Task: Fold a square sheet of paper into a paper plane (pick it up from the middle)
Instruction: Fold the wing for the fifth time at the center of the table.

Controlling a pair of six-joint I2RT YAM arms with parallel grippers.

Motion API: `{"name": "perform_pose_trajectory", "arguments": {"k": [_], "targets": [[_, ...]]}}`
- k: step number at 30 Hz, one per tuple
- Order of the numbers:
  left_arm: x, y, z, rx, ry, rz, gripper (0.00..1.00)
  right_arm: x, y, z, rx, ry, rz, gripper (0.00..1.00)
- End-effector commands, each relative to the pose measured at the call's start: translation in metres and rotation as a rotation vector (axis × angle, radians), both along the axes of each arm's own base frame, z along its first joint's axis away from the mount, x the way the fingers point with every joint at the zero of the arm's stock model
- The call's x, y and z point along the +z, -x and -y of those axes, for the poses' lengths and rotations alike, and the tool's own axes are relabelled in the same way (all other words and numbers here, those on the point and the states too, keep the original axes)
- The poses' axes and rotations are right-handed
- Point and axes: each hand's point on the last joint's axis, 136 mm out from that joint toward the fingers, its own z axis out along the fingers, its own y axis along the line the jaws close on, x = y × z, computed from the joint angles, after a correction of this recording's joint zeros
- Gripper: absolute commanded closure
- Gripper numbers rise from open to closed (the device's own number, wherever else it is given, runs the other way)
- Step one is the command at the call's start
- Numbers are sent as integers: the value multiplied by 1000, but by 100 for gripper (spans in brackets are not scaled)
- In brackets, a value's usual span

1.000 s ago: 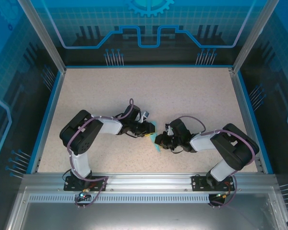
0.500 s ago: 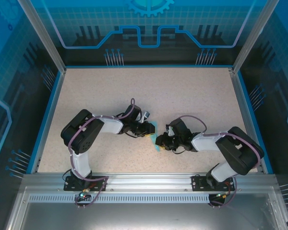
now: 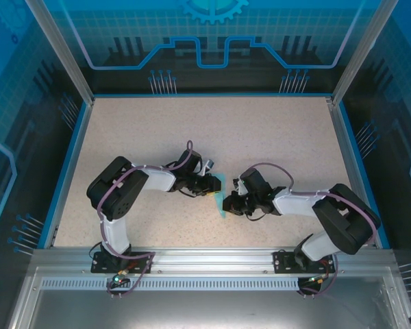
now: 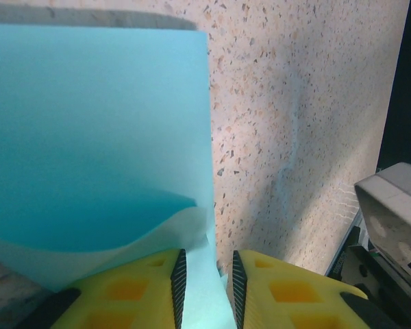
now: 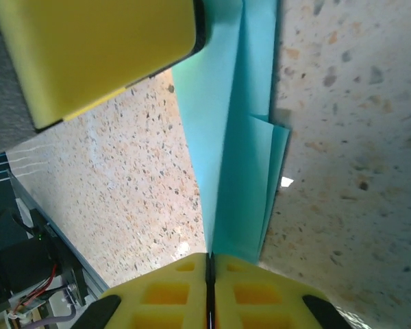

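Top view: both arms are folded in to the middle of the speckled table, wrists nose to nose. The left gripper and the right gripper sit just beside each other, with the paper sheet showing as a narrow light-blue strip between them, so it looks edge-up or folded rather than flat. Left wrist view: the sheet spreads away from the fingers over the tabletop, with one layer curling up near the left pad. Its near edge runs through the slit between the yellow pads. The jaws stand a narrow gap apart, and I can't tell whether they actually bite the paper or just straddle it. Right wrist view: the right claw is clenched, pads meeting on a seam, and the sheet comes straight out of that seam. A long crease and at least two layers are visible, and one loose flap corner sticks out on the right. A yellow finger, probably the left arm's, sits at the far end of the strip. Handling call: it's very light, floppy, and creases or tears easily. It won't hold shape away from the folds, and thin layers can slide between pads. Best hold is on the crease line where the layers stack, near the middle, not on the free flap.
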Motion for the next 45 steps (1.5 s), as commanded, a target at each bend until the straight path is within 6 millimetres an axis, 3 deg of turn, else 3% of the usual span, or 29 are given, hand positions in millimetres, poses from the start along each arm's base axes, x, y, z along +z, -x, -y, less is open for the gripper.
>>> {"name": "perform_pose_trajectory", "arguments": {"k": [1,7,11,20,28,40,45], "targets": [[-19,10,-8,-6,-64,-57,73,-7,16,-7,102,34,-25,94],[-23,11,-13,15,-86,-75,74,-30,34,5,153,143,-73,93],[-28,13,-14,15,-98,-94,74,-35,38,9,142,157,-106,90],[-31,14,-12,-2,-106,-115,75,-17,34,1,82,60,-76,86],[-34,14,-13,0,-115,-126,75,-44,54,16,83,150,-183,89],[-39,18,-15,-2,-127,-148,75,-41,69,20,175,293,-181,86],[-40,19,-15,-3,-128,-152,75,-30,62,25,161,344,-138,86]]}}
